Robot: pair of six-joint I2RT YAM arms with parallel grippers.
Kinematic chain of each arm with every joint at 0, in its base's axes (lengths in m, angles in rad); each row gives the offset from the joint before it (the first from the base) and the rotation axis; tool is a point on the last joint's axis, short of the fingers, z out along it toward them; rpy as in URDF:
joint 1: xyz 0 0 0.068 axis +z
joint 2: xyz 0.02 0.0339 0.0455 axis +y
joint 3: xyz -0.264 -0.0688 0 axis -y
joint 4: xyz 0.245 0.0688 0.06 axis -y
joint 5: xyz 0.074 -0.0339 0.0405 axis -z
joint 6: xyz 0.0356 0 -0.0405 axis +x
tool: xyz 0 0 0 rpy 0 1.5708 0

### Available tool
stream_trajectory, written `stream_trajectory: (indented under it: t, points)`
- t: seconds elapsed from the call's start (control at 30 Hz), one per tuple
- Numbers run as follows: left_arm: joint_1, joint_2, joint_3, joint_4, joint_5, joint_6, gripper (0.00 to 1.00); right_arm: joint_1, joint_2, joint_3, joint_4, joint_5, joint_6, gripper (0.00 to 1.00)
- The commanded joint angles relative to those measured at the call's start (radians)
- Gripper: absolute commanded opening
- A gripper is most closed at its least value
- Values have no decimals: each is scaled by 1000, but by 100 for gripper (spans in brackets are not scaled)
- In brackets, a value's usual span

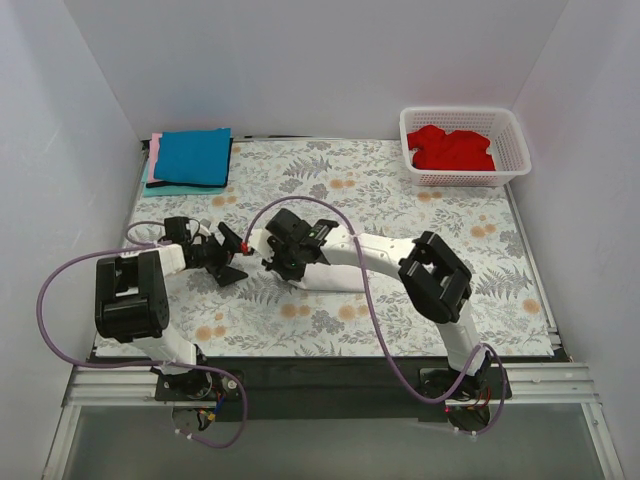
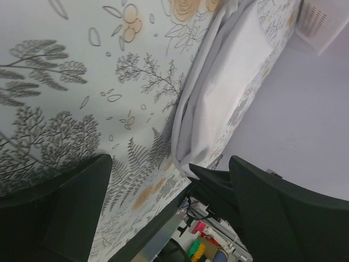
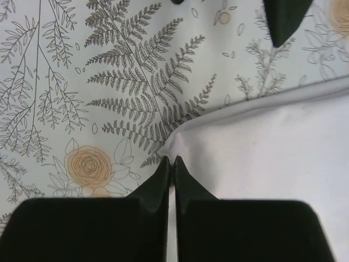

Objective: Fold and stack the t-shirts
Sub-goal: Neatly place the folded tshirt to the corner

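Note:
A white t-shirt [image 1: 335, 277] lies folded on the floral table cloth at centre, mostly under my right arm. My right gripper [image 1: 281, 268] is shut on its left corner; in the right wrist view the closed fingertips [image 3: 170, 161] pinch the corner of the white cloth [image 3: 272, 153]. My left gripper [image 1: 231, 268] is open and empty just left of that corner; its view [image 2: 170, 161] shows the white shirt [image 2: 223, 76] ahead of the spread fingers. A folded blue t-shirt [image 1: 192, 156] lies on a pink one [image 1: 152, 162] at the back left. A red t-shirt [image 1: 451, 148] lies crumpled in the basket.
The white lattice basket [image 1: 512, 130] stands at the back right, and its corner shows in the left wrist view [image 2: 322, 22]. White walls close in the table on three sides. A tip of my left gripper's finger [image 3: 283, 16] shows at the top of the right wrist view.

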Motion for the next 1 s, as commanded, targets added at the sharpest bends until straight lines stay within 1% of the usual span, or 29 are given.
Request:
stream_trajectory:
  t: [0.0, 0.07, 0.13, 0.17, 0.23, 0.27, 0.4, 0.43, 0.53, 0.7, 0.73, 0.77, 0.87, 0.9, 0.97]
  points:
    - [-42, -15, -25, 129, -18, -98, 89, -34, -105, -13, 46, -80, 15, 1]
    - [-66, -3, -36, 188, -23, -139, 90, -42, -119, -24, 54, -95, 21, 1]
    - [-77, 14, -42, 212, -41, -210, 91, -53, -125, -33, 54, -118, 27, 1]
    - [-79, 23, -47, 282, -44, -237, 91, -54, -130, -38, 56, -118, 30, 1]
    - [-82, 49, -65, 344, -35, -311, 92, -56, -133, -47, 57, -124, 30, 1]
    - [-89, 55, -68, 385, -38, -327, 92, -58, -136, -52, 60, -123, 32, 1]
    - [-146, 75, -82, 454, -53, -389, 92, -56, -139, -50, 65, -141, 41, 1]
    - [-187, 81, -82, 457, -69, -409, 92, -58, -138, -44, 66, -144, 44, 1]
    - [-220, 115, -67, 451, -92, -452, 93, -58, -127, -21, 66, -134, 47, 1]
    - [-238, 170, 10, 327, -150, -474, 92, -56, -125, 2, 68, -138, 62, 1]
    - [-243, 176, 39, 313, -152, -477, 89, -58, -122, 10, 68, -143, 67, 1]
    - [-246, 189, 54, 298, -164, -488, 81, -56, -121, 11, 69, -150, 72, 1]
    - [-264, 207, 116, 272, -187, -497, 68, -55, -112, 28, 76, -154, 87, 1]
    - [-272, 216, 131, 264, -196, -497, 61, -56, -110, 33, 77, -152, 91, 1]
    - [-290, 242, 180, 231, -207, -491, 55, -56, -99, 48, 86, -152, 101, 1]
